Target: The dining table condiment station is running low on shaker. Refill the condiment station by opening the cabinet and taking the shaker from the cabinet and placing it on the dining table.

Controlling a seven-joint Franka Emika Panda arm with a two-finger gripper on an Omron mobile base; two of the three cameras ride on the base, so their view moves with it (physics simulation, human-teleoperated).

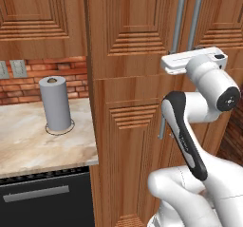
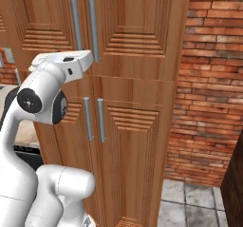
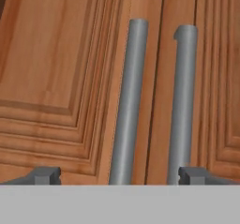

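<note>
Facing the cabinet [image 1: 137, 41], I had its upper double doors closed in front of me, so the shaker, if it stood inside, was hidden from me. The 2 long grey bar handles ran vertically on either side of the seam between the doors, and they were my landmark. In the hand view the left handle [image 3: 127, 101] lay between my fingertips, while the right handle [image 3: 183, 101] lined up just above my right fingertip [image 3: 192, 175]. My gripper [image 3: 119, 175] was spread wide and grasped nothing, and it sat near the lower end of those bars, not yet touching either one as far as I could tell. I judged the next move called for closing straight in on 1 bar across its long axis. Below the handles were the lower doors with their shorter handles [image 2: 94, 119]. Well to the left of the handles, a paper towel roll [image 1: 55, 102] stood upright on the stone counter [image 1: 28, 145], out of my way.
</note>
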